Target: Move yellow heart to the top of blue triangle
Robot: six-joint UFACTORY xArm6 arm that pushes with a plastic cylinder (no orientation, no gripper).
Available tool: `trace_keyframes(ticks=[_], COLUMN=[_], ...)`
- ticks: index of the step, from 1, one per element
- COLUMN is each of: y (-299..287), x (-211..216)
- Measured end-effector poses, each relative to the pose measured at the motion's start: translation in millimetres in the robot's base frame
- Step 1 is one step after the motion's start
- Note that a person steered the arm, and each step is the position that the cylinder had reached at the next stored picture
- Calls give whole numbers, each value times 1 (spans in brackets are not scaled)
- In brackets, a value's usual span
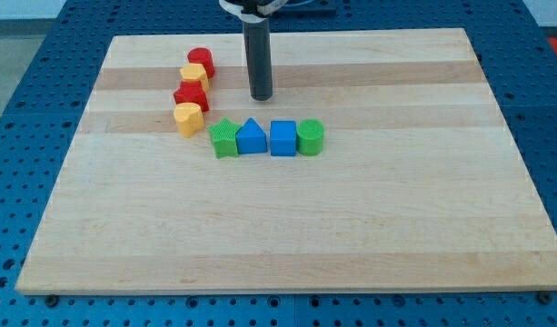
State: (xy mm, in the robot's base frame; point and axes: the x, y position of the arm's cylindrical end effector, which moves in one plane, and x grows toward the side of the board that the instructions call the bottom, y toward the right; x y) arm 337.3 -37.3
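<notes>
Fingers do not exist on this arm: it ends in a straight dark rod, and my tip (262, 96) rests on the pale wooden board (369, 227), touching no block.

Nearest the view's bottom runs a row of four blocks, each close to the next: a green star-like block (223, 138), the blue triangle block (251, 136), a blue cube (283, 138) and a green cylinder (311, 137).

Up and to the view's left stands a column of four: a yellow heart-like block (188, 118), a red block (191, 95), a second yellow block (194, 76) and a rounded red block (202, 60). Which yellow is the heart I cannot tell for certain.

My tip stands just above the blue triangle block, right of the column. So: two green, two blue, two yellow, two red.
</notes>
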Motion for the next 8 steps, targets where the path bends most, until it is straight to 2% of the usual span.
trace_keyframes(ticks=[1,2,3,4,5,6,7,8], y=[39,120,214,168,29,-119,-180,-188], x=[-4,22,77,169,202,185,115,52])
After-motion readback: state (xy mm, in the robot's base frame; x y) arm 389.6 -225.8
